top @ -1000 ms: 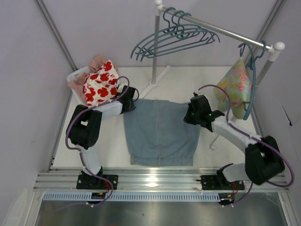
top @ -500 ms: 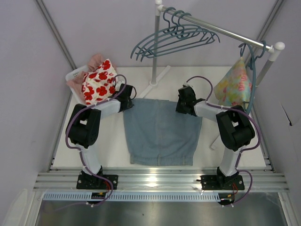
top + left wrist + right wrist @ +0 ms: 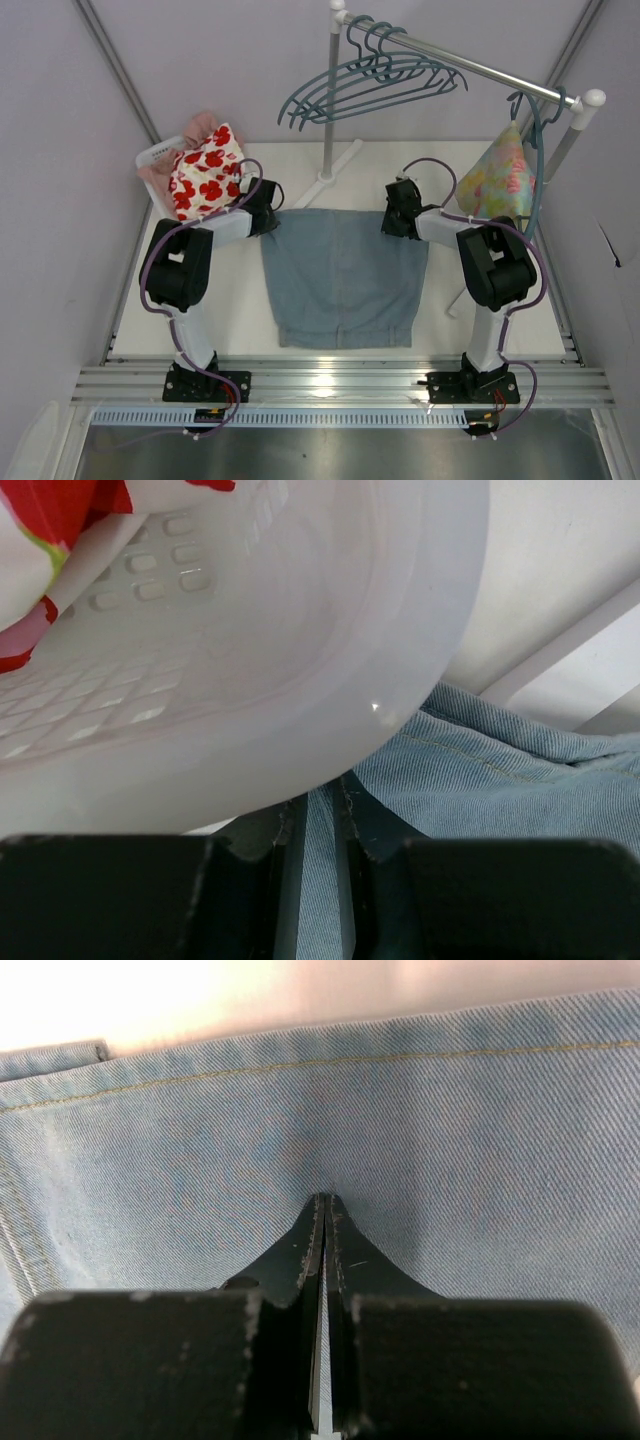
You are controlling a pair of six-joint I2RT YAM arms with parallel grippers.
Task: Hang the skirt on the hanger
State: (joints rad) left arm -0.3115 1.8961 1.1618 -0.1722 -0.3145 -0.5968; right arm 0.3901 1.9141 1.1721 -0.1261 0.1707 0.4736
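The light blue denim skirt (image 3: 340, 280) lies flat on the table between the arms, hem at the far side. My left gripper (image 3: 268, 215) is at its far left corner, slightly open over a fold of denim that shows between the jaws in the left wrist view (image 3: 322, 810). My right gripper (image 3: 398, 222) is near the right end of the far hem; its jaws are shut, tips resting on smooth denim (image 3: 322, 1200). Several teal hangers (image 3: 370, 85) hang on the rail behind, apart from both grippers.
A white basket (image 3: 160, 160) with the red-flowered cloth (image 3: 205, 175) stands at the far left, its wall (image 3: 300, 680) right against my left gripper. The rack's pole (image 3: 328, 110) stands behind the skirt. A pastel floral garment (image 3: 497, 185) hangs at the right.
My right gripper moved down and slightly farther back, near the skirt's far hem. My left gripper shifted slightly left. The skirt's top edge now spreads wider.
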